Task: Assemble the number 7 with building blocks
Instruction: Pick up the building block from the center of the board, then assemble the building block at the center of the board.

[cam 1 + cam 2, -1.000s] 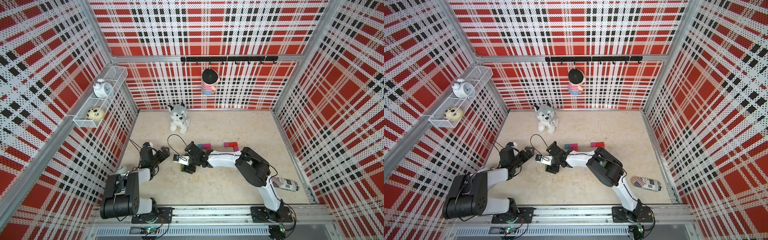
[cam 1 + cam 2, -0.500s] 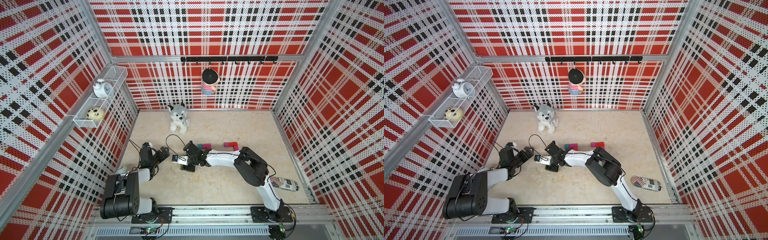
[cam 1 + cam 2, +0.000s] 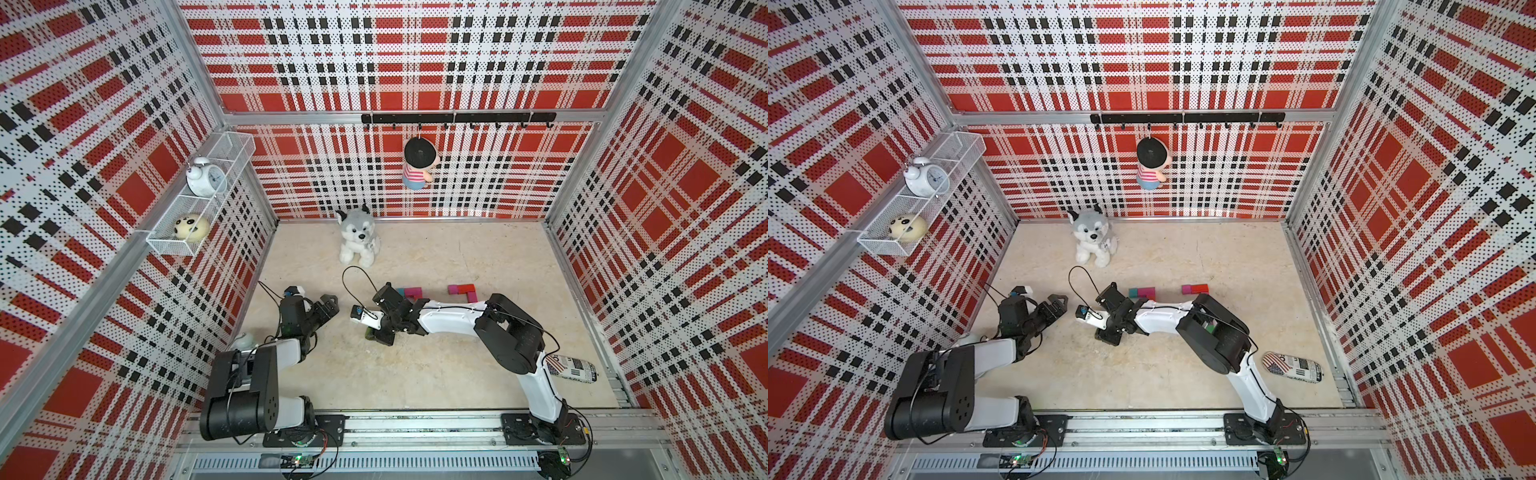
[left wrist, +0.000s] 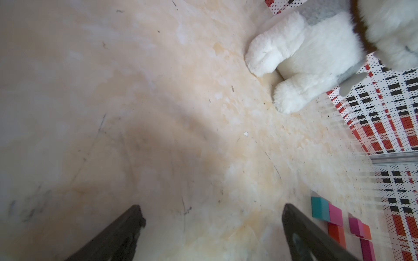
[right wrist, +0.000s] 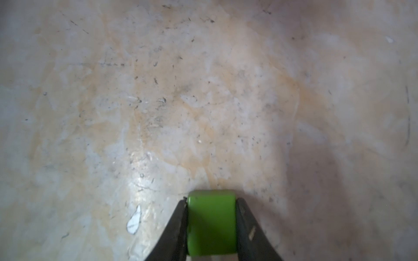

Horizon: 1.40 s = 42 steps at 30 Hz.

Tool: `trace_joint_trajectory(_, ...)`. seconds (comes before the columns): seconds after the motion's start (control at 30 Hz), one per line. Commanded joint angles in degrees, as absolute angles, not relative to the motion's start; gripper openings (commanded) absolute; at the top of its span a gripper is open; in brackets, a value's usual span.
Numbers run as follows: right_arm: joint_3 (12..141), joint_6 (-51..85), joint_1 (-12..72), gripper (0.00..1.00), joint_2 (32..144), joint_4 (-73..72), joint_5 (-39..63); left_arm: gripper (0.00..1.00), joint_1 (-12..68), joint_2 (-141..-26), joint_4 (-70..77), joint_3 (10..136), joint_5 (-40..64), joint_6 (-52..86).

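Closing is the change: the right gripper point(image 5: 211, 203), half open a second ago, now pinches the green block point(image 5: 211, 223) between both jaws, while the arm has hardly shifted.

At the upper left of a top view, a wire shelf point(image 3: 199, 195) on the wall holds an alarm clock point(image 3: 205, 178) and a spotted ball point(image 3: 191, 227). Left of centre, the left gripper point(image 3: 332, 305) hangs low with its jaws spread wide and nothing in them; its wrist view shows only bare floor point(image 4: 181, 135) between the fingers.

Just right of it, near the middle of both top views, the right gripper presses the green block point(image 3: 369, 332) down at the floor. Above that sits the plush dog point(image 3: 357, 239).

Right of centre lie two groups of building blocks, apart from each other. One is a teal block point(image 3: 401, 292) touching a pink block point(image 3: 413, 292). The other is a magenta block point(image 3: 453, 288) joined to a red-orange block point(image 3: 467, 288), with another piece under its right end. At the lower right lies a printed can point(image 3: 575, 370).
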<state>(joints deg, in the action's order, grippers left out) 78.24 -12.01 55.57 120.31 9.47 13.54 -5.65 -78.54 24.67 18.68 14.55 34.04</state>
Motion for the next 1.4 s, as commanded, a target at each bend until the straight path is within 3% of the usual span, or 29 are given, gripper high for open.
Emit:
trace_joint_trajectory(0.0,74.96,-1.54,55.17,0.16,112.52,6.57,9.83,0.98,-1.81,-77.44,25.69,19.40,11.13,33.80)
trace_joint_trajectory(0.4,55.08,33.56,56.61,0.11,92.05,9.81,-9.30,0.98,13.19,-84.01,26.68,23.83,4.01,33.66)
trace_joint_trajectory(0.7,54.08,54.29,62.78,0.11,91.92,22.58,-22.83,0.98,16.51,-85.40,27.57,23.56,5.43,33.05)
trace_joint_trajectory(1.1,55.26,61.70,63.03,0.17,96.46,29.05,-27.92,0.98,17.40,-86.26,27.69,23.81,5.22,33.05)
trace_joint_trajectory(1.37,56.85,59.42,61.79,0.21,101.55,25.54,-24.71,0.98,17.31,-85.59,27.43,23.58,5.01,32.98)
